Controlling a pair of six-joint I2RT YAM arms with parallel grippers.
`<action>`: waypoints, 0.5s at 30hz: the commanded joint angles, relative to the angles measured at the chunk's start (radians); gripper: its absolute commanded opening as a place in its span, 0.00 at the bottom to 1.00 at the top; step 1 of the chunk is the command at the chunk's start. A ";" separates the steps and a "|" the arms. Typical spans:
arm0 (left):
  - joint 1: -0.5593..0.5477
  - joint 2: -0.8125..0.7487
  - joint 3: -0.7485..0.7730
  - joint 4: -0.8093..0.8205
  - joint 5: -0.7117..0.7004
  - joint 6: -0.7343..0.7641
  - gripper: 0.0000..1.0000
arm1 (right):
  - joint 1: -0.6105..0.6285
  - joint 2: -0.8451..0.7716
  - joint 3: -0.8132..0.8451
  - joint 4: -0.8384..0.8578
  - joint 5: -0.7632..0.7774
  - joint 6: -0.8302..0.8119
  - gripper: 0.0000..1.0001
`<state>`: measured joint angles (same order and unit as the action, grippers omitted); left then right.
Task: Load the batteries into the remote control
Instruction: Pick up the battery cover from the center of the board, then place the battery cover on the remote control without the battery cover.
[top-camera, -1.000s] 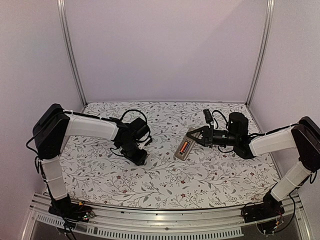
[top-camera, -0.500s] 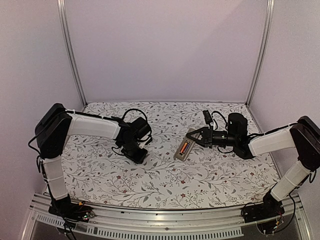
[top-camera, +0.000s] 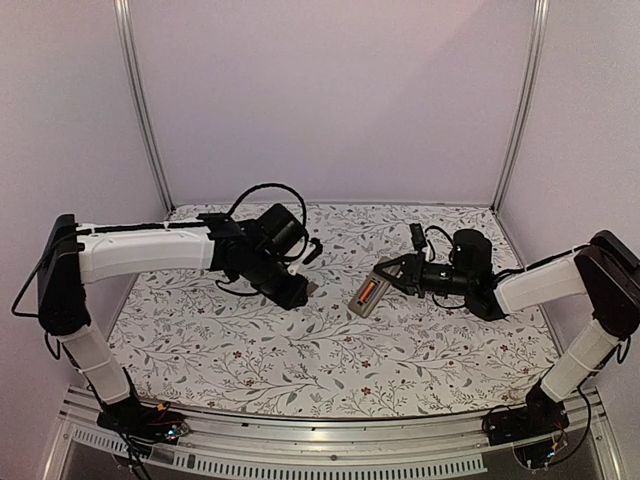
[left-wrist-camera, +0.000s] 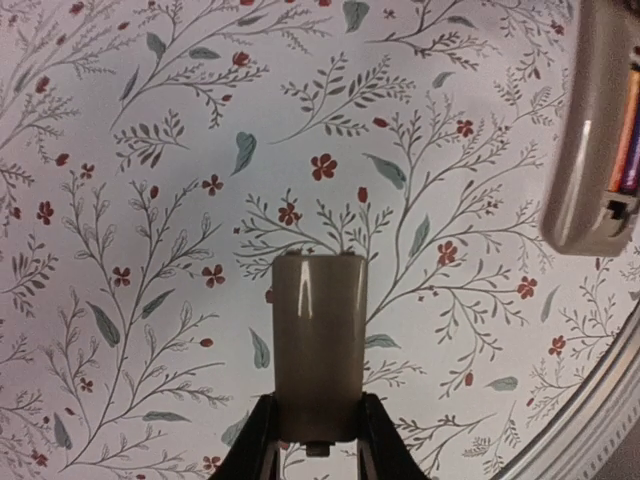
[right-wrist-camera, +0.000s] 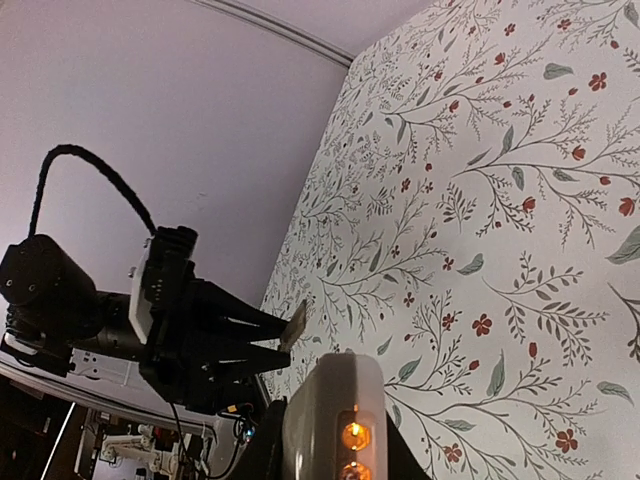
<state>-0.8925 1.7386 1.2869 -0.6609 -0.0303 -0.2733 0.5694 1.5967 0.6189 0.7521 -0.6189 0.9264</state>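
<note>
Remote control (top-camera: 362, 303) back up, long axis diagonal

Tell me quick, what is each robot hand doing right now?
The left gripper is closed, holding the flat grey cover.
The right gripper is closed, holding the remote control.

I work in a lab test booth: plain pale walls (top-camera: 330, 100) close me in, aluminium posts (top-camera: 143, 110) frame the corners, and a slotted metal rail (top-camera: 320, 452) edges the floral-clothed table (top-camera: 330, 350).
</note>
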 joint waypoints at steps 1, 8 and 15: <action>-0.065 -0.040 0.082 -0.059 0.061 -0.025 0.14 | 0.032 0.030 -0.012 0.037 0.090 0.038 0.01; -0.144 0.002 0.203 -0.108 0.068 -0.029 0.15 | 0.073 0.061 -0.007 0.063 0.145 0.065 0.01; -0.181 0.079 0.274 -0.148 0.060 -0.015 0.15 | 0.090 0.071 -0.013 0.105 0.155 0.080 0.01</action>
<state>-1.0492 1.7618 1.5238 -0.7479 0.0284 -0.2924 0.6491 1.6520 0.6144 0.7959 -0.4889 0.9890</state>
